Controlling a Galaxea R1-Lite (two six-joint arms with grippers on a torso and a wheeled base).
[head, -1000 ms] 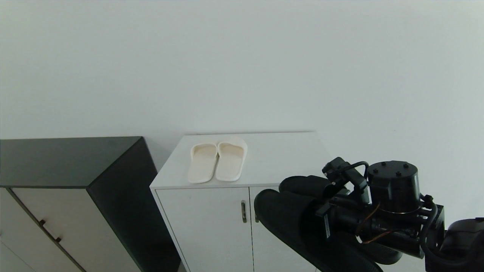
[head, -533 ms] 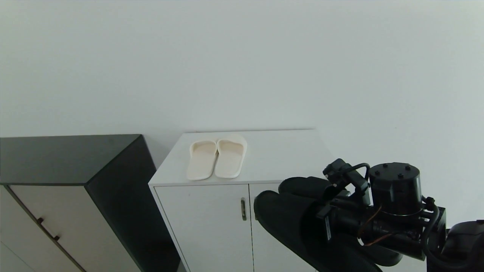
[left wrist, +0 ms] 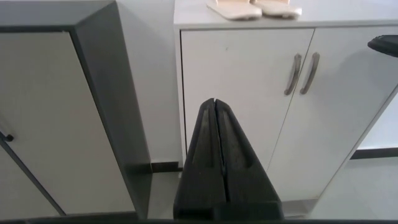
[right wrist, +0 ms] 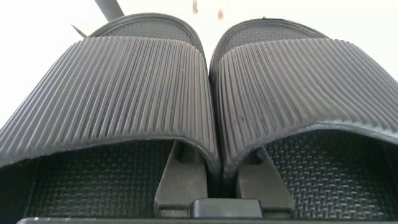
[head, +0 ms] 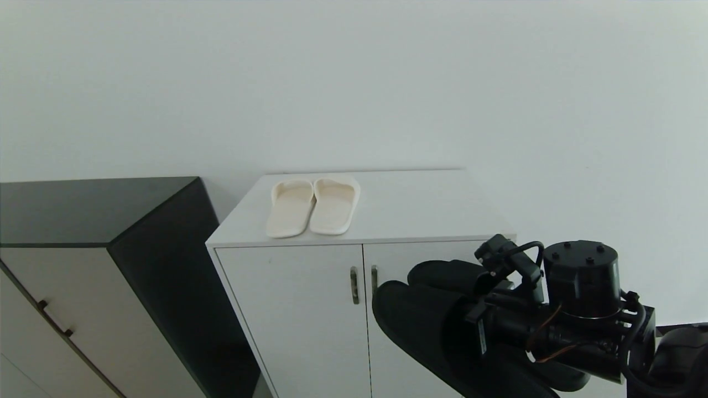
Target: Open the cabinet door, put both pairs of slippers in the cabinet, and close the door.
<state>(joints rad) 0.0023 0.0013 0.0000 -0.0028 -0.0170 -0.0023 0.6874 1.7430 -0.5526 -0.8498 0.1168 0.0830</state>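
Resting on cabinet point(head: 420, 207): cream slippers point(head: 312, 205) | right pincer point(right wrist: 217, 177) clamps black slippers point(head: 426, 309) | left pincer point(left wrist: 215, 121) together

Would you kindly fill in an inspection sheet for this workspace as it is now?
Surface: cabinet top, white, carrying one pair.
Job's things: white slippers side by side on the top's left part; black slippers held in front of the cabinet; doors both shut.
Clutter: nothing seen.
Claws: left claw shut, empty, low before the cabinet; right claw shut on the black slippers.
Cables: wires looped at the right wrist.
Surroundings: black cupboard left of the cabinet; plain wall behind.
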